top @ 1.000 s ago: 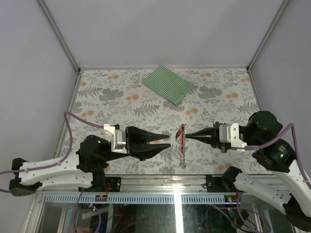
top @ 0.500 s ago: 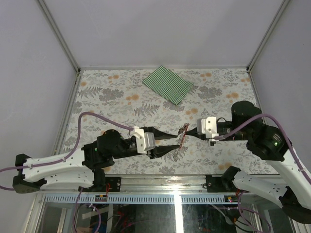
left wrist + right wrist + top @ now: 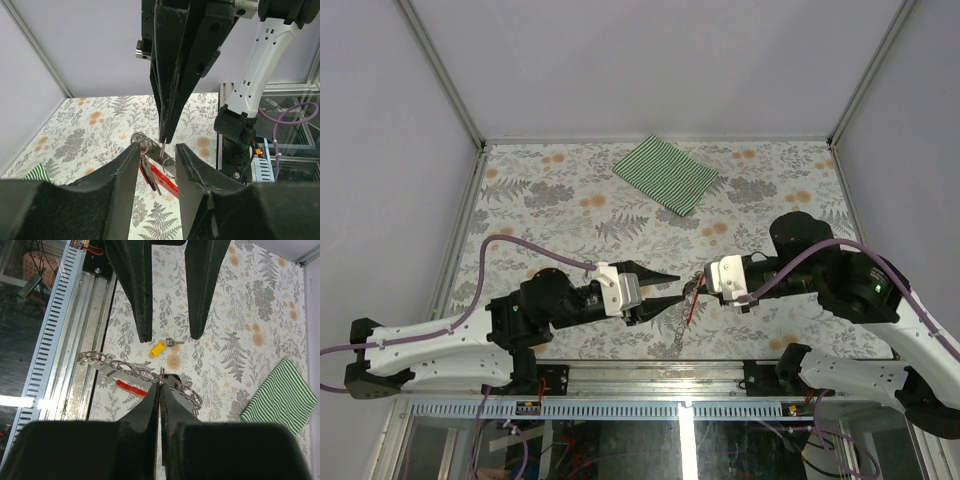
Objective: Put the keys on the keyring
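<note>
Keyring [image 3: 691, 308] is held at lower centre of top view, pinched at silver chain [image 3: 120, 365] by right gripper [image 3: 699, 284], whose fingers are pressed fully together. Red strap and chain are hung from tips above table [image 3: 540, 200]. Left gripper [image 3: 670, 291] is set partly open, nothing clasped, fingers placed either side of keyring. Yellow key [image 3: 157, 348] is seen flat on table, centre of right wrist view. Green striped cloth [image 3: 666, 174] is laid farther back, upper centre of top view.

Red-and-silver keyring [image 3: 129, 387] dangling in the air, yellow-headed key [image 3: 159, 348] lying flat
</note>
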